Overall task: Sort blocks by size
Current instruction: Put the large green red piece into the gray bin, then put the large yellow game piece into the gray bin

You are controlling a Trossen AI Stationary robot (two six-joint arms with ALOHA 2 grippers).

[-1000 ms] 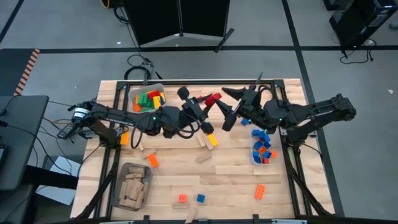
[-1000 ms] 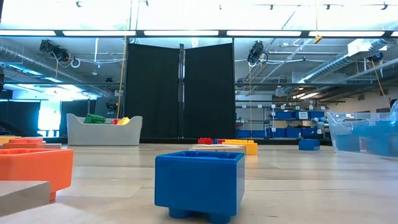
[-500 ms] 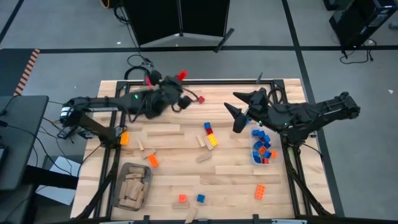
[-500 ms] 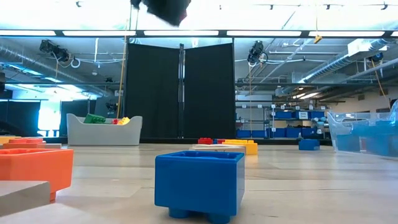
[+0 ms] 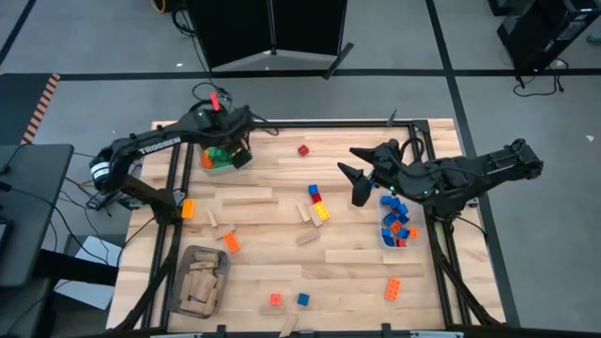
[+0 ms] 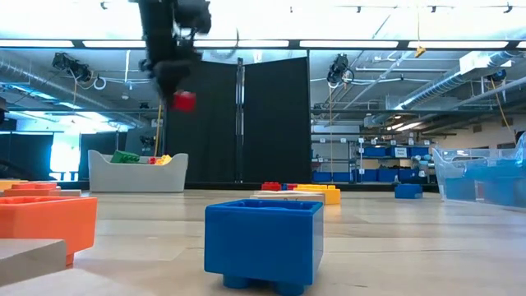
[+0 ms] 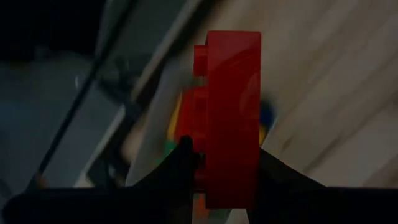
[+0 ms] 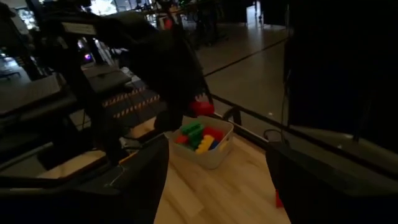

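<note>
left gripper point(image 6: 182, 92) clamps red brick point(image 7: 230, 118) over bin point(image 5: 218, 160), upper left; off-centre release could bounce brick off rim. right gripper point(image 5: 354, 183) waits centre right, jaws wide, empty.

You see a wooden table point(image 5: 357, 268) carrying three bins: a grey bin point(image 5: 178, 282) at its near left corner, a white bin point(image 5: 208, 169) at its far left, and a clear bin point(image 5: 385, 239) at its right. Beyond it stands a black screen point(image 6: 238, 123).

The left gripper point(image 8: 198, 107) holds a red block point(image 8: 201, 108) above a bin point(image 8: 211, 155) of blocks.
</note>
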